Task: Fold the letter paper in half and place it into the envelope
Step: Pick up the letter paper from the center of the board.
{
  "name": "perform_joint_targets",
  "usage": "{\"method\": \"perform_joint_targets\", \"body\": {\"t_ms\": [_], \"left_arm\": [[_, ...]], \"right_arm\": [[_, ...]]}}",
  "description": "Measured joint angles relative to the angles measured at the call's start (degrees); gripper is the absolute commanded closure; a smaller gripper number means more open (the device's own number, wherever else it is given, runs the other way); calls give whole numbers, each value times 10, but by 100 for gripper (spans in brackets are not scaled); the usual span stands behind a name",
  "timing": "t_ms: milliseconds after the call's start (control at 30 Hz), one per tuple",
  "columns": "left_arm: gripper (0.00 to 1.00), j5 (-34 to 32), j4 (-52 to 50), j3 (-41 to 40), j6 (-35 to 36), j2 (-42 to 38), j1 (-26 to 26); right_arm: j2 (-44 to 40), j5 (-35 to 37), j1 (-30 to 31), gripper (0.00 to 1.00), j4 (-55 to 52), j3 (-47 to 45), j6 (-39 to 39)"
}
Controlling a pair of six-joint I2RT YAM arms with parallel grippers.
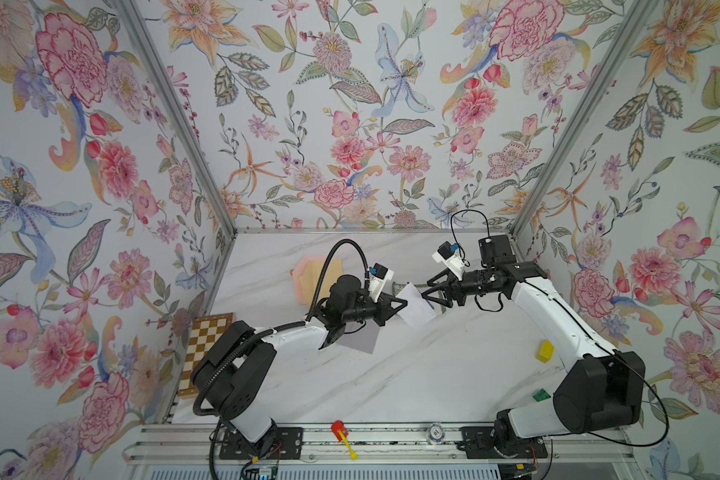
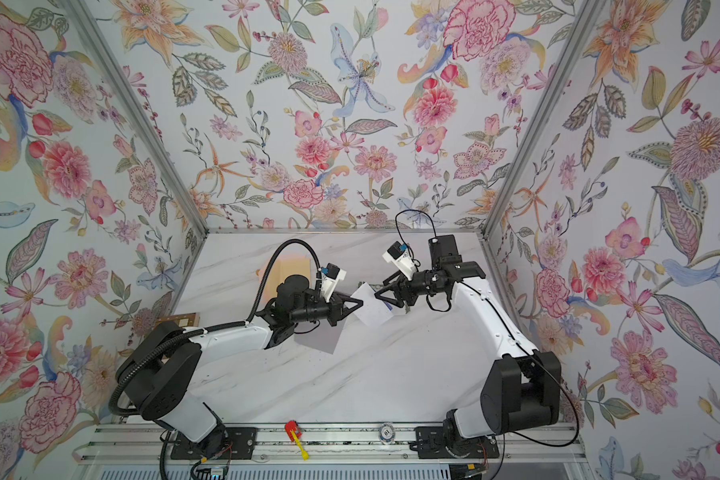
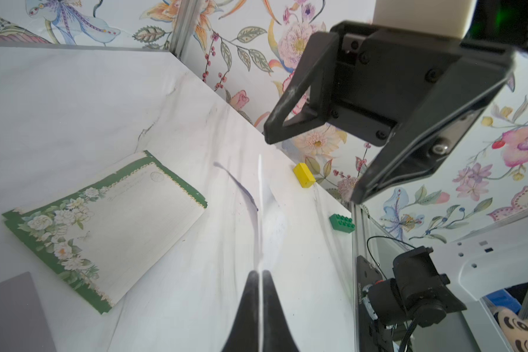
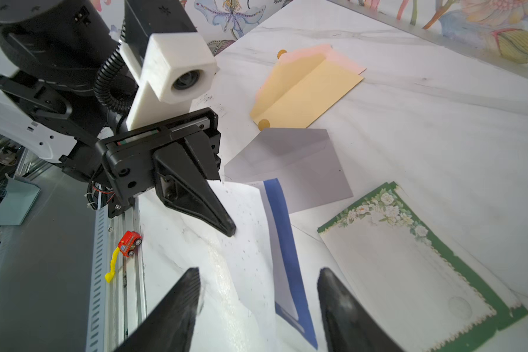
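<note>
The letter paper is white with a blue stripe and hangs above the table between the two arms. My left gripper is shut on one edge of it. In the left wrist view the letter paper shows edge-on. My right gripper is open at the opposite edge, its jaws standing either side of the letter paper. A grey envelope lies flat under the left wrist. A yellow and pink envelope lies farther back.
A green floral-bordered sheet lies on the marble table beneath the grippers. A yellow block and a green block sit near the right wall. A chessboard is at the left wall, a red toy car on the front rail.
</note>
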Motion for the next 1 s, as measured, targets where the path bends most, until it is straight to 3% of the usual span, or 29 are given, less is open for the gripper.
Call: {"method": "perform_joint_targets", "body": {"t_ms": [333, 767, 1000], "left_arm": [[99, 22, -125, 26, 99, 0, 1], [100, 21, -133, 30, 112, -10, 1], [100, 26, -113, 29, 100, -16, 1]], "right_arm": [[79, 29, 28, 30, -95, 50, -63], [125, 45, 56, 25, -123, 60, -83], [130, 40, 58, 40, -123, 60, -108]]}}
